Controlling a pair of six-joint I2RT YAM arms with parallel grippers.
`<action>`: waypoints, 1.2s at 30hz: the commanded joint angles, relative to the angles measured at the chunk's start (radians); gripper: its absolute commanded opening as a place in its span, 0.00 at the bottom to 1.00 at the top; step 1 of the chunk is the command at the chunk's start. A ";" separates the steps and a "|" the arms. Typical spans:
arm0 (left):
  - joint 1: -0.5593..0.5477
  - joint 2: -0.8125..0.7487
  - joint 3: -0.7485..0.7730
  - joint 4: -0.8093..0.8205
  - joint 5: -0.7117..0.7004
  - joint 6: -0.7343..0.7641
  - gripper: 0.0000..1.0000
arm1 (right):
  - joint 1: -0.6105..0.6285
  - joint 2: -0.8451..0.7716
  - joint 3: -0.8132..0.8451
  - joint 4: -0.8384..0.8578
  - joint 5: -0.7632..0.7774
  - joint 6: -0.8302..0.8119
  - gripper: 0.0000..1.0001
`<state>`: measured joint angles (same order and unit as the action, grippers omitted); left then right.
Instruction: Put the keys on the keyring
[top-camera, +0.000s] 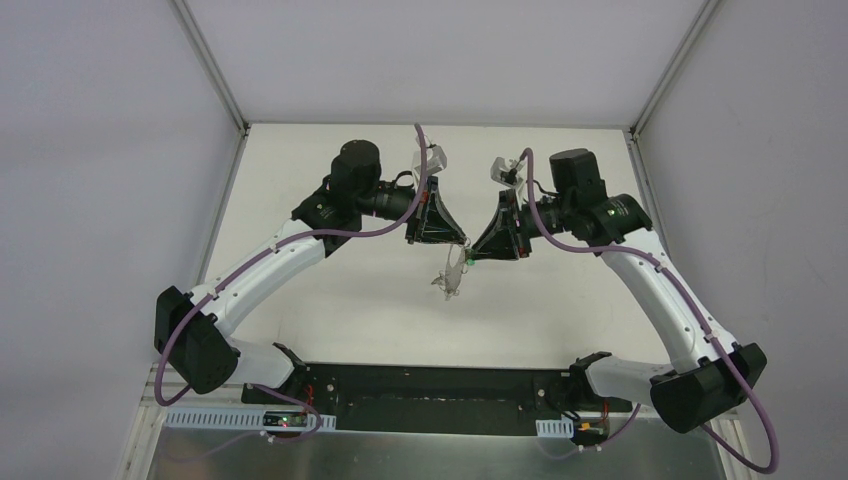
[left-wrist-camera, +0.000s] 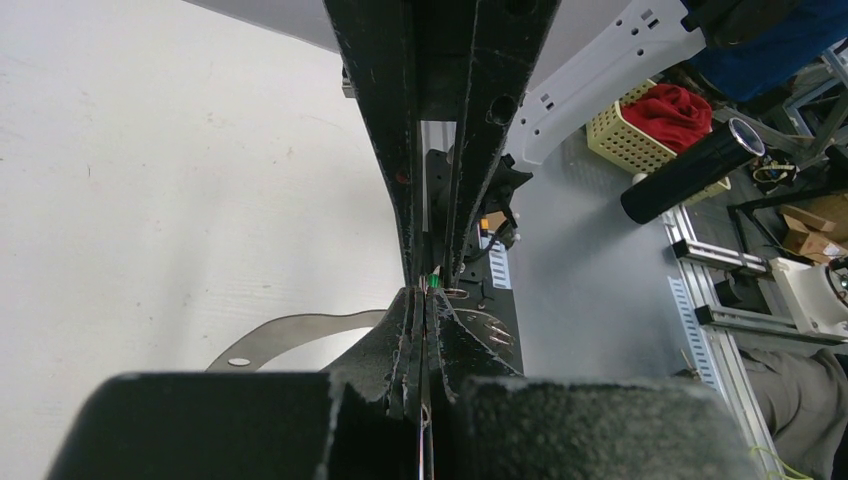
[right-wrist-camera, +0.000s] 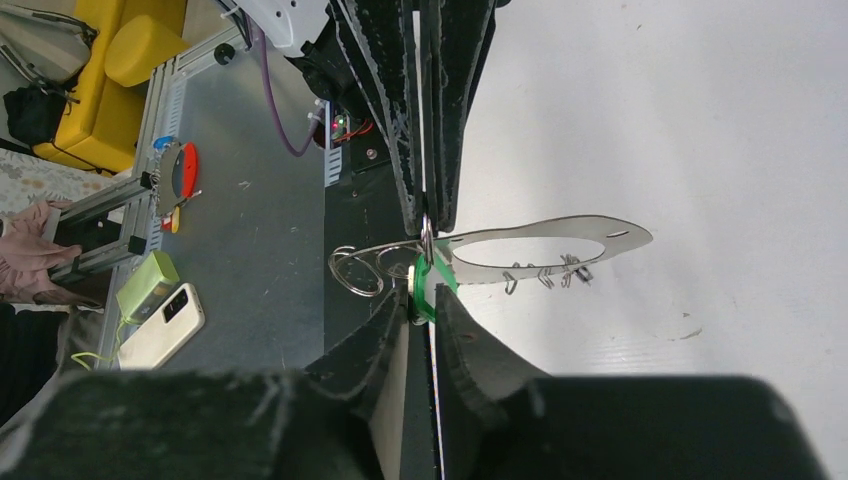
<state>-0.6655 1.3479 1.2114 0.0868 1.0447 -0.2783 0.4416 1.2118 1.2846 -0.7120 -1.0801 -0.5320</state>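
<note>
Both grippers meet tip to tip above the middle of the white table (top-camera: 330, 300). My left gripper (top-camera: 455, 240) is shut on the thin silver wire of the keyring (top-camera: 450, 280), which hangs below the tips. In the left wrist view the wire runs between its closed fingers (left-wrist-camera: 428, 300). My right gripper (top-camera: 476, 254) is shut on the green head of the key (right-wrist-camera: 426, 285). The key's head touches the keyring's wire loops (right-wrist-camera: 358, 270). A grey band with small silver bits (right-wrist-camera: 545, 275) extends to the right. The green head also shows in the left wrist view (left-wrist-camera: 434, 285). I see no black tag.
A black base plate (top-camera: 430, 385) lies at the near table edge between the arm bases. Beyond the edge are a basket with red cloth (left-wrist-camera: 660, 115), a black cylinder (left-wrist-camera: 695, 170) and a phone (right-wrist-camera: 165, 325). Grey walls (top-camera: 110, 150) enclose the table's sides.
</note>
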 joint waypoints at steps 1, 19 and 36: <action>0.012 -0.029 0.000 0.069 0.031 -0.016 0.00 | -0.004 -0.012 -0.009 0.034 -0.056 -0.008 0.15; 0.046 -0.046 -0.007 0.100 0.065 -0.023 0.00 | -0.004 -0.022 -0.025 0.011 -0.005 -0.031 0.00; 0.043 -0.023 -0.080 0.387 0.084 -0.231 0.00 | 0.049 0.046 -0.016 0.055 -0.021 0.022 0.00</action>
<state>-0.6327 1.3479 1.1309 0.2962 1.0992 -0.4347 0.4698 1.2366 1.2617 -0.6777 -1.0817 -0.5179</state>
